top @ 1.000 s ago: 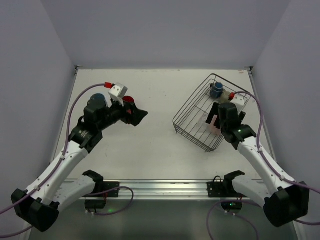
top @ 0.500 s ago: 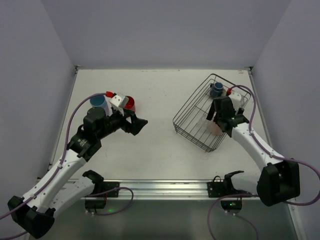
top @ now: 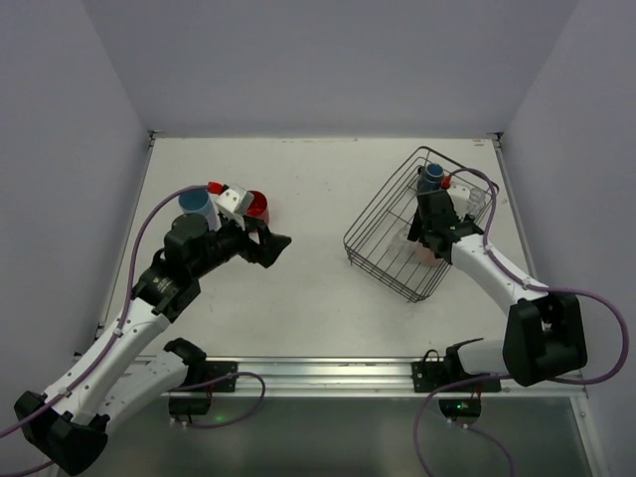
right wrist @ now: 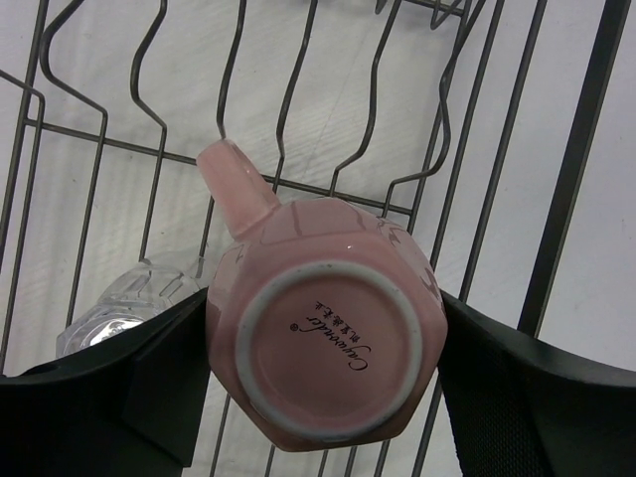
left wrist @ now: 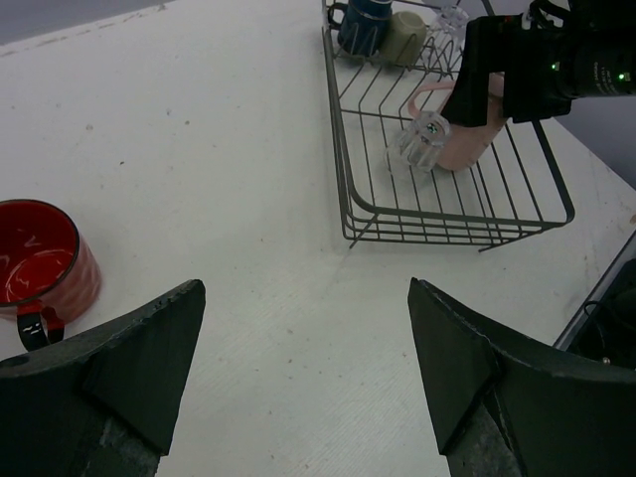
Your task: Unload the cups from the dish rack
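Looking across from the left, I see the light blue cup (top: 195, 202) standing on the desk (top: 318, 288) beside the left arm, and the red cup (top: 256, 206) (left wrist: 40, 263) just past it, upright with its mouth up. The left gripper (top: 270, 243) (left wrist: 306, 288) hangs over bare desk near the red cup, its fingers (left wrist: 129, 348) spread wide with nothing between them.

Further right sits the dish rack (top: 386, 194) (left wrist: 347, 199), turned at an angle to the desk edges. At its far end are the dark blue cup (top: 431, 177) (left wrist: 366, 25) and the olive-grey mug (left wrist: 405, 35), side by side. Nearer the middle of the rack, the pink mug (left wrist: 467, 139) (right wrist: 328, 338) rests on the wires with its stamped base facing the right wrist camera and its handle pointing away, and a clear glass (left wrist: 417, 144) (right wrist: 109, 318) lies just beside it.

The right gripper (top: 427, 234) (right wrist: 323, 368) reaches down into the rack, and its fingers (right wrist: 169, 383) straddle the pink mug, one dark pad close against each side (whether they are truly pinching it or only flanking it, I cannot tell).
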Action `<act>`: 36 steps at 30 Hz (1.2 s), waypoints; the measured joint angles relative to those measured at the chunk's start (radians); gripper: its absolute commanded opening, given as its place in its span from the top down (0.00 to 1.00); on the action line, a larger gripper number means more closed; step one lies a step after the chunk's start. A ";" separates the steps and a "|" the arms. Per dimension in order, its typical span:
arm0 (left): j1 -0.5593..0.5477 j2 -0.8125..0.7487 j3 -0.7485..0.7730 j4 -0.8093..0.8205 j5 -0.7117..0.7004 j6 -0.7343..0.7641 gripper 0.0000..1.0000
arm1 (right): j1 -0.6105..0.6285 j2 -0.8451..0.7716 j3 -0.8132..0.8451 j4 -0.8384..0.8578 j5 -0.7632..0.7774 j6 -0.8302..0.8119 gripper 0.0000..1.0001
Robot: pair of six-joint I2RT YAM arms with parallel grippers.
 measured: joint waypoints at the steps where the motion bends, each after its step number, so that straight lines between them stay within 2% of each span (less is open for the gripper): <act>1: 0.000 0.001 0.000 0.000 0.000 0.000 0.13 | 0.000 -0.004 0.000 0.000 0.000 -0.001 0.64; 2: 0.000 0.002 0.000 0.000 0.000 0.000 0.13 | 0.000 -0.011 -0.002 0.000 -0.003 -0.003 0.69; 6: 0.000 0.014 0.000 0.003 0.010 -0.005 0.13 | 0.000 -0.098 -0.019 -0.010 -0.010 -0.022 0.80; 12: 0.000 0.055 0.000 0.058 0.119 -0.066 0.22 | 0.008 -0.384 -0.027 0.016 -0.080 -0.054 0.91; 16: -0.008 0.105 -0.005 0.182 0.236 -0.151 0.25 | 0.014 -0.528 -0.047 0.066 -0.199 -0.045 0.92; 19: -0.050 0.166 -0.033 0.335 0.314 -0.260 0.26 | 0.014 -0.605 -0.102 0.127 -0.355 0.005 0.95; 24: -0.143 0.313 -0.071 0.569 0.384 -0.428 0.26 | 0.019 -0.642 -0.210 0.292 -0.649 0.143 0.95; 27: -0.174 0.373 -0.077 0.666 0.397 -0.489 0.25 | 0.023 -0.639 -0.250 0.375 -0.770 0.209 0.94; 36: -0.207 0.475 -0.076 0.846 0.383 -0.574 0.25 | 0.025 -0.607 -0.348 0.644 -0.977 0.371 0.95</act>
